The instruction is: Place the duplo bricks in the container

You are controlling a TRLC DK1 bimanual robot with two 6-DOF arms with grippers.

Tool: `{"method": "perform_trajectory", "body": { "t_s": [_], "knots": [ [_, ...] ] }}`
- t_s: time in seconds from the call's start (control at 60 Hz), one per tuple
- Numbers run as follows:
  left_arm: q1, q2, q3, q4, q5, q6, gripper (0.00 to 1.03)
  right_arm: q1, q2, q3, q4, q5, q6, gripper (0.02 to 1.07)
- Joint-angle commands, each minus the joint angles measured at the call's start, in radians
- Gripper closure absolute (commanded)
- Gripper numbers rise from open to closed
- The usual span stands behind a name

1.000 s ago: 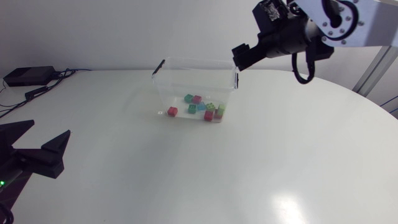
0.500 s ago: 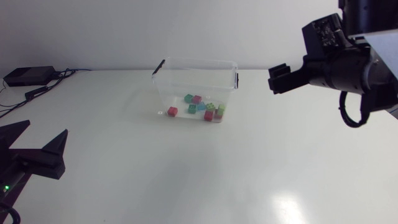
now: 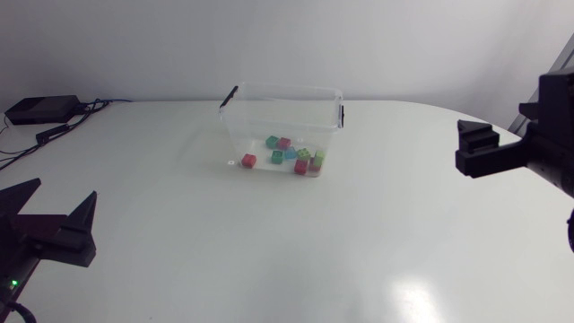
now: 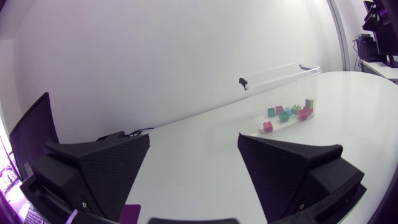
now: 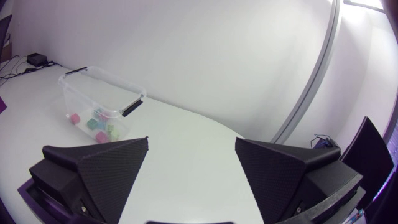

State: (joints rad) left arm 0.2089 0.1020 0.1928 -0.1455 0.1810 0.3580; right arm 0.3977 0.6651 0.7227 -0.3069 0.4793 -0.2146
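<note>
Duplo bricks [image 3: 291,157] are all sitting in a loose little heap on the floor of the clear container [image 3: 235,126], bunched toward its right half. I can make out red, pink, teal, green and a yellowish-green one. The red brick [image 3: 248,161] sits a bit apart from the others, nearest the left wall. The tub stands upright with no lid on, has a black latch [image 3: 342,114] on each short end, and sits toward the far side of the white table [image 3: 296,251], roughly mid-width.

Left gripper [image 3: 67,187] is held still in the air at the near left edge of the table, well away from the tub. Its fingers are spread wide with nothing between them. In its own wrist view the left gripper [image 4: 193,137] looks across bare tabletop, with the container [image 4: 280,73] and the bricks [image 4: 287,113] far ahead and off to one side.

Right gripper [image 3: 460,148] is out at the right edge of the head view, also well clear of the tub. From its wrist camera the right gripper [image 5: 191,141] is spread wide and empty too, with the container [image 5: 93,78] and the bricks [image 5: 99,124] far ahead beyond one finger.
</note>
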Motion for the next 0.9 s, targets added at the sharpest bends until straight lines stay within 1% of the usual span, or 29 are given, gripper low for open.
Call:
{"method": "perform_trajectory", "body": {
  "t_s": [0.0, 0.167, 0.383, 0.633, 0.883],
  "knots": [
    [0.011, -0.019, -0.03, 0.023, -0.005, -0.03, 0.04, -0.003, -0.065, -0.054, 0.006, 0.028, -0.031, 0.06],
    [0.004, -0.056, -0.052, 0.046, -0.005, -0.06, 0.04, -0.016, -0.202, -0.147, 0.035, 0.067, -0.097, 0.06],
    [0.001, -0.113, -0.084, 0.047, -0.005, -0.074, 0.04, -0.04, -0.357, -0.241, 0.037, 0.073, -0.124, 0.06],
    [-0.019, -0.113, -0.102, 0.07, -0.005, -0.077, 0.04, -0.132, -0.526, -0.353, 0.057, 0.073, -0.17, 0.07],
    [-0.02, -0.116, -0.128, 0.101, -0.008, -0.074, 0.04, -0.145, -0.671, -0.448, 0.08, 0.071, -0.193, 0.07]
  ]
}}
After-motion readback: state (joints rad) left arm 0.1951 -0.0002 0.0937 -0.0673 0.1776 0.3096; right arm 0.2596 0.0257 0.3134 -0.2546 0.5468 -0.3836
